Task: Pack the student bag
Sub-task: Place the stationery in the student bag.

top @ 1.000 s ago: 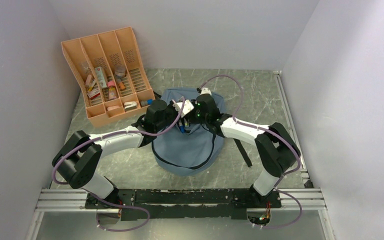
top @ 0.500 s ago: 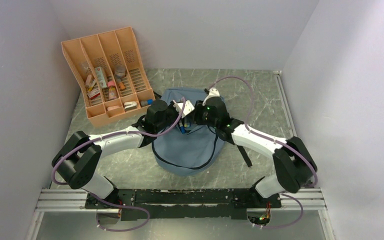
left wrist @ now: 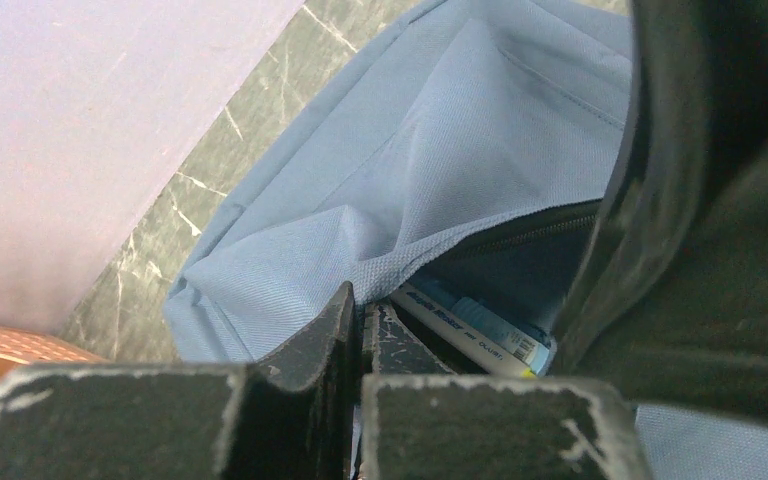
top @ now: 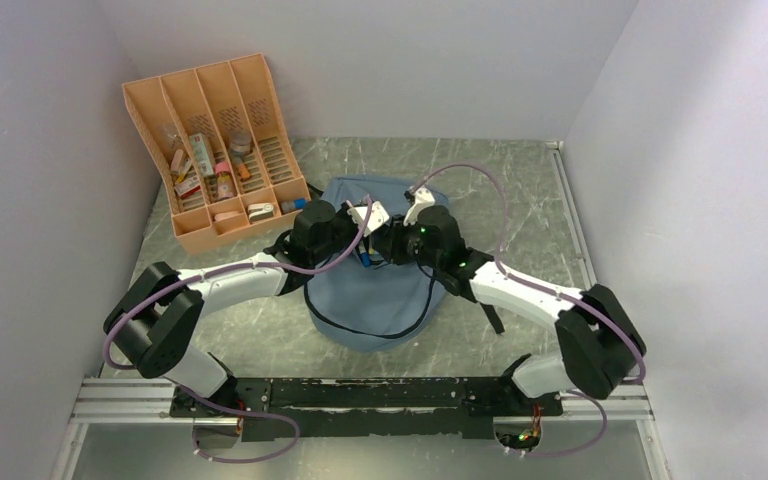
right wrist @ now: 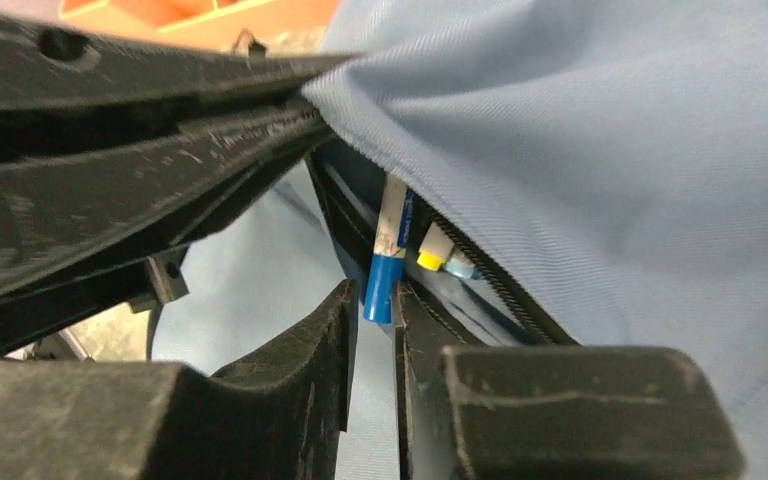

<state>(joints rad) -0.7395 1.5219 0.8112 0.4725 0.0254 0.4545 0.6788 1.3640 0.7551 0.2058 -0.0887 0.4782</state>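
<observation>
Just off the near right corner of the orange rack (top: 215, 150), lying flat on the grey marbled table (top: 520, 190): the student bag (top: 375, 300), grey-blue, with a black strap showing on the side away from the rack. To the right of the rack, above the far half of the bag: both wrists, nose to nose. As for the left gripper (left wrist: 358, 310): pinched fully together on the lip of the bag's fabric beside the dark zipper, drawing that lip up into a taut peak and holding the mouth agape. Inside the mouth: a white pen (left wrist: 470, 335) with printed lettering, a yellow-tipped one (right wrist: 430, 258), and a white marker (right wrist: 390, 240) with a blue cap. As for the right gripper (right wrist: 372, 300): parted only narrowly, with the blue cap right at the gap between the tips; impossible to tell whether clamped on it or merely around it. In the slots of the rack: small bottles and packets, too small to name.
</observation>
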